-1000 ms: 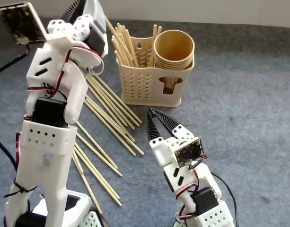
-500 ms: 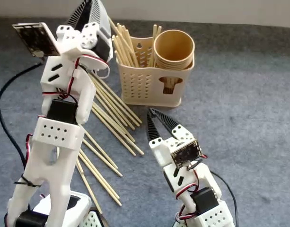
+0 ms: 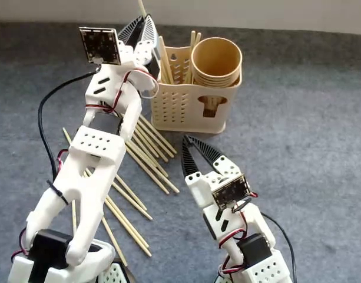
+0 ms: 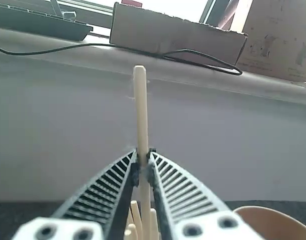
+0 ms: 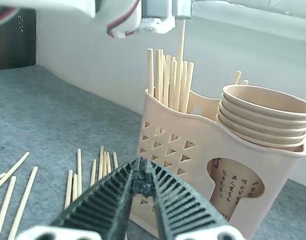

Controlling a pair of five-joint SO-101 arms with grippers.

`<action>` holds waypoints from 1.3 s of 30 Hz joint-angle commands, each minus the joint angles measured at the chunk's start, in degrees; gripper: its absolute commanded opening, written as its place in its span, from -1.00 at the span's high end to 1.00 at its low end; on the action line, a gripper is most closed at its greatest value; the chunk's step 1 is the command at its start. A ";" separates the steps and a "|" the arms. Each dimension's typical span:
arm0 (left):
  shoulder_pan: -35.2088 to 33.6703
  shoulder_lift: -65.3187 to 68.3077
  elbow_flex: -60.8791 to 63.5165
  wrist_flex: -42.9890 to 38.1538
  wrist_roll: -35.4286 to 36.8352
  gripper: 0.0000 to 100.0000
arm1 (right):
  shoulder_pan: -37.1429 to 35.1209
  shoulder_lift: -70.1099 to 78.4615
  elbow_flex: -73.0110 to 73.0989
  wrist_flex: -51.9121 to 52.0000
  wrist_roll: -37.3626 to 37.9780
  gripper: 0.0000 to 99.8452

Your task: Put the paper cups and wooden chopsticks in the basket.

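Observation:
My left gripper [image 3: 145, 22] hangs over the basket's [image 3: 189, 106] chopstick compartment, shut on one wooden chopstick [image 3: 142, 8] held upright. In the left wrist view the chopstick [image 4: 139, 105] stands clamped at the gripper [image 4: 143, 154]. A stack of paper cups [image 3: 217, 59] fills the basket's other compartment, and several chopsticks [image 3: 166, 59] stand in the first. Loose chopsticks [image 3: 142, 162] lie on the grey mat beside the basket. My right gripper [image 3: 185, 141] rests shut and empty just in front of the basket [image 5: 192, 150], with the cups [image 5: 265, 115] beyond the gripper [image 5: 141, 164].
The left arm's body [image 3: 103, 141] stretches over the loose chopsticks. A light wall [image 3: 257, 12] runs behind the basket. Open grey mat [image 3: 310, 130] lies to the basket's right.
The left arm has swung right and forward with the chopstick, from beside the basket to above its chopstick compartment. The right arm has stayed where it was.

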 commanded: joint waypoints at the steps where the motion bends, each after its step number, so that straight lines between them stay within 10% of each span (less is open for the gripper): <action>1: 1.71 -0.84 -1.10 6.86 -1.23 0.81 | -0.84 -0.75 5.85 -0.04 0.62 0.99; 30: -0.04 -20.97 -8.31 41.76 -1.49 0.78 | -0.75 -0.75 5.85 0.13 0.62 0.99; 39: -9.19 -21.23 -10.51 63.65 -5.54 0.78 | -0.57 -0.75 5.85 0.13 0.62 0.99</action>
